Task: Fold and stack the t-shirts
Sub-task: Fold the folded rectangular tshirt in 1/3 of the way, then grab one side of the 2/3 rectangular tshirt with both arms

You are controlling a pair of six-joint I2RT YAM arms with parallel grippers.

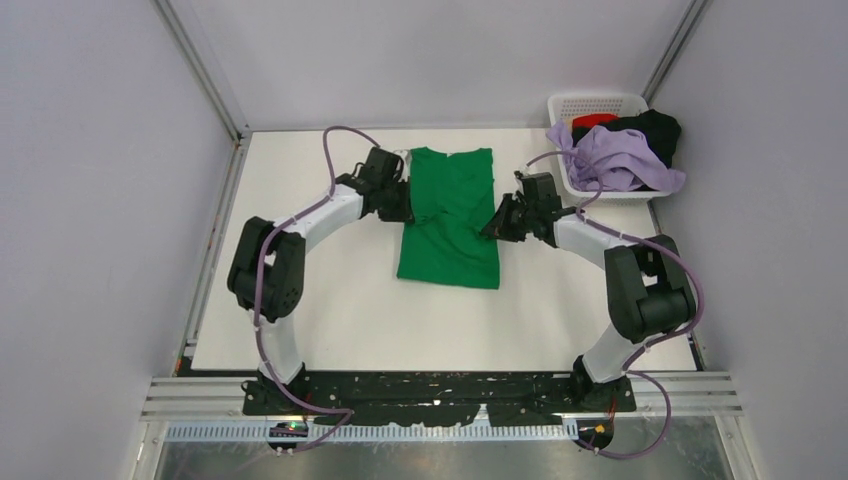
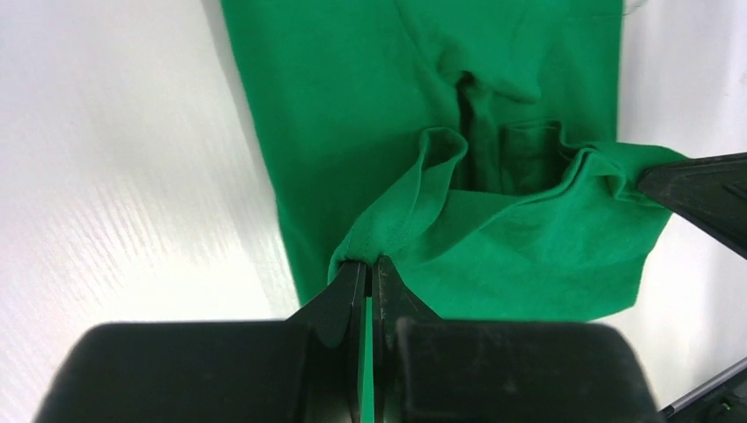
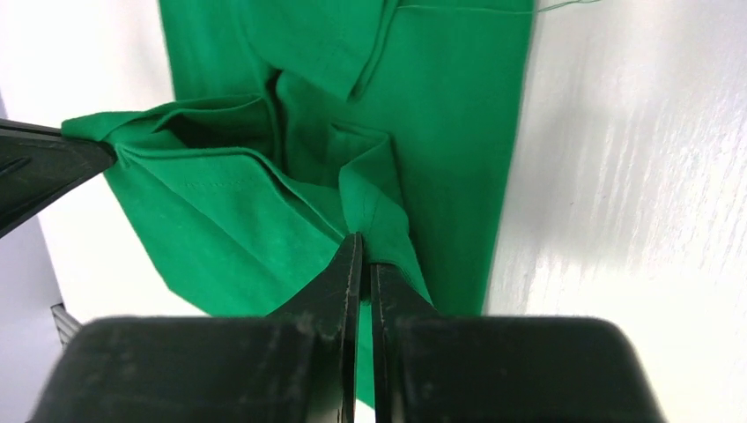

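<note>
- Firmly closed, both pairs of jaws: the left gripper [image 2: 368,263] pinches a raised fold on one long edge of the green shirt [image 2: 352,106], and the right gripper [image 3: 361,242] pinches a fold on the opposite edge.
- Between the two pinches the cloth is lifted and bunched; the rest lies flat.
- The shirt sits mid-table, its long axis running away from the arms.
- The table [image 1: 330,310] shows bare white surface left of the shirt, right of it, and on the near side. Walls close in on both sides.
- A basket [image 1: 600,100] stands in the far right corner, near the right arm.
- Top view only: the basket holds a lavender shirt [image 1: 615,160] spilling over the near rim, a black shirt [image 1: 660,130], and a scrap of red shirt [image 1: 595,120] behind.
- Wrist views only: a stitched hem, layered folds, and the other gripper's fingertip at the frame edge, gripping cloth.
- From above, the fingertips are dark on dark and hard to make out.
- Each wrist view cuts off the shirt's far end.
</note>
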